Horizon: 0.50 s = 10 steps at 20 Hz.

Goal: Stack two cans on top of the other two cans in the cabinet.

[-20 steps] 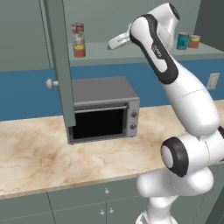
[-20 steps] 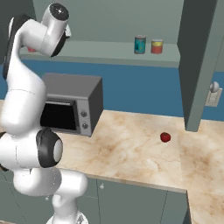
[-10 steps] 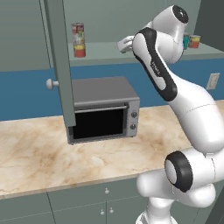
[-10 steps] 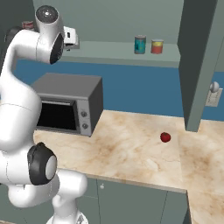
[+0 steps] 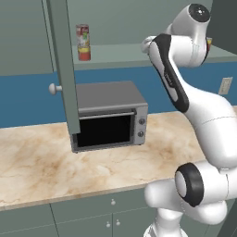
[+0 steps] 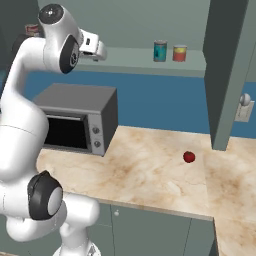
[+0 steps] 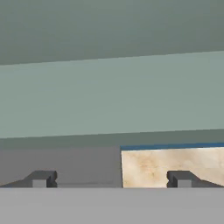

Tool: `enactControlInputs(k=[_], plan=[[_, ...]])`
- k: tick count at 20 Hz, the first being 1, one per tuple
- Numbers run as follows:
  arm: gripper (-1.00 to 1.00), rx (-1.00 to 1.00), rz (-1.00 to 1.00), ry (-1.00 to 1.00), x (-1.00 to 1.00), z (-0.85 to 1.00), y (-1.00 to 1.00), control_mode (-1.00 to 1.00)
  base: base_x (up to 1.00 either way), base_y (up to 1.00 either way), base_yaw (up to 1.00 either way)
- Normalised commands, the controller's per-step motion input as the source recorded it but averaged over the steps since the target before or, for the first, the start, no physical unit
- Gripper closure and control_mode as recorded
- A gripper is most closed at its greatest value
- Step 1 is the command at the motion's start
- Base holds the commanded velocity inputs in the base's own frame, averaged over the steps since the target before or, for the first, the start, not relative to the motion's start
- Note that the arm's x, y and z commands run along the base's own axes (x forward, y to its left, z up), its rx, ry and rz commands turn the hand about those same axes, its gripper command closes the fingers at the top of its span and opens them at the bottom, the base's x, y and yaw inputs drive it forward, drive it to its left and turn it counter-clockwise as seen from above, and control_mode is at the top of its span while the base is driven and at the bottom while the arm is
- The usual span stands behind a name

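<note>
Fingers [image 7: 112,178] stand wide apart, holding nothing and touching nothing; the shelf [image 7: 109,96] lies ahead of them, with toaster oven [image 7: 61,166] top and desk [image 7: 175,164] below. Seen from the right, the hand [image 6: 92,46] hovers by the shelf's left end, above the oven. Teal can [image 6: 160,51] and orange can [image 6: 179,53] sit side by side on the shelf, well right of the hand. Red-and-white can [image 5: 83,36] is stacked on another orange can [image 5: 84,54] at the far left. Apple [image 6: 189,157] rests on the desk.
</note>
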Motion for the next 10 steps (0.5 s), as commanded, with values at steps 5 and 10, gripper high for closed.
enactControlInputs(k=[5,10], plan=[[-1.0,0.0,-0.21,-0.03,-0.08,0.0,-0.73,-1.0,0.0,0.0,0.0],[-1.0,0.0,-0.17,-0.1,-0.04,0.0,-0.73,-1.0,0.0,0.0,0.0]])
